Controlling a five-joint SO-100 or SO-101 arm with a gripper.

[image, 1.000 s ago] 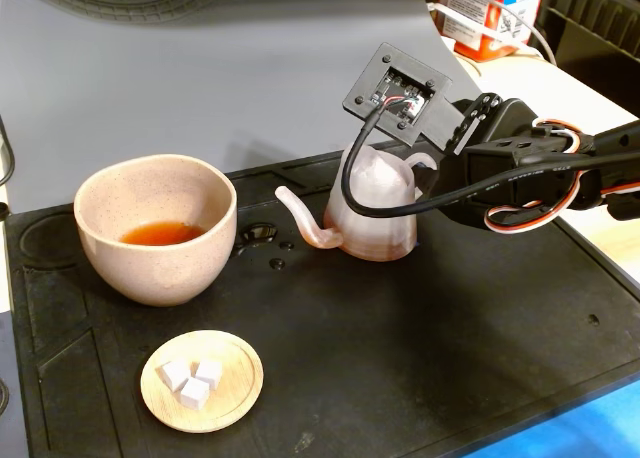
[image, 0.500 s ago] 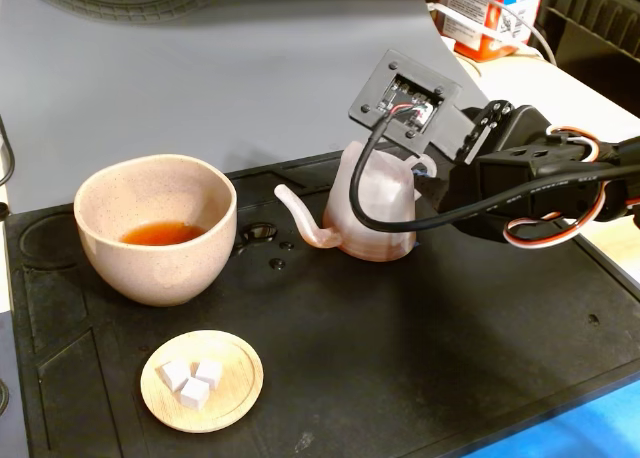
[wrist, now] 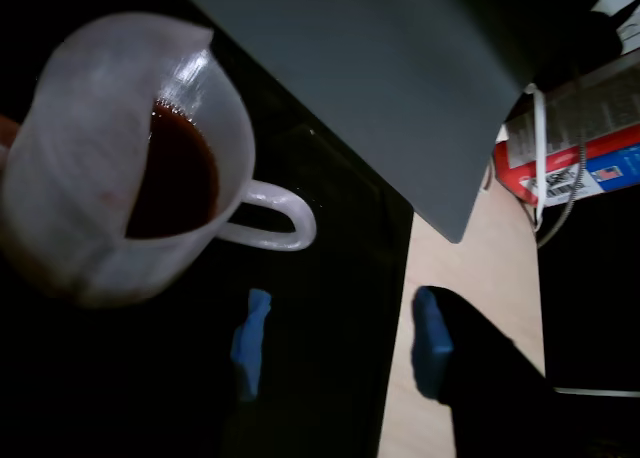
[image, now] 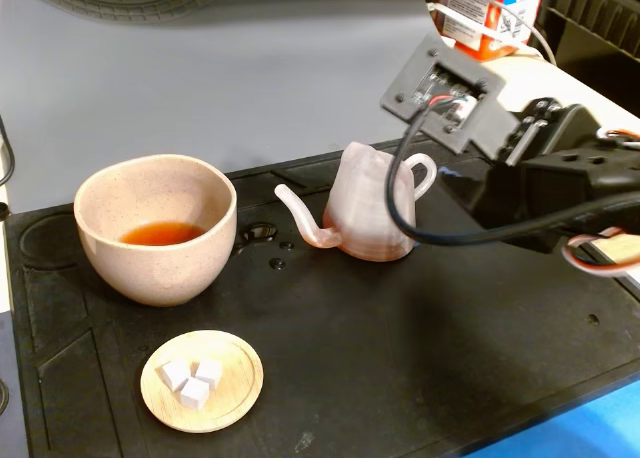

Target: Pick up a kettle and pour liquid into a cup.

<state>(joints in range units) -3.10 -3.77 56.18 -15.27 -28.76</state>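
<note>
The pinkish-white ridged kettle (image: 368, 213) stands upright on the black mat (image: 400, 358), its spout toward the cup (image: 160, 268) at the left. Reddish-brown liquid (image: 160, 234) lies in the bottom of the beige speckled cup. From the wrist view I look down into the kettle (wrist: 90, 178), where dark liquid (wrist: 175, 168) shows. My gripper (wrist: 342, 298) is open, its blue pads (wrist: 250, 333) wide apart and just short of the loop handle (wrist: 280, 218), touching nothing. In the fixed view the arm (image: 540, 188) hangs to the right of the kettle, and a blue fingertip shows just right of the handle.
A small wooden dish (image: 202, 380) with white cubes sits near the mat's front, below the cup. Wet drops (image: 268, 246) lie on the mat between cup and kettle. A red carton (image: 480, 18) stands at the back right on a pale table.
My gripper has drawn back to the right and upward, away from the kettle's handle. The kettle stays standing where it was; cup and dish are unmoved.
</note>
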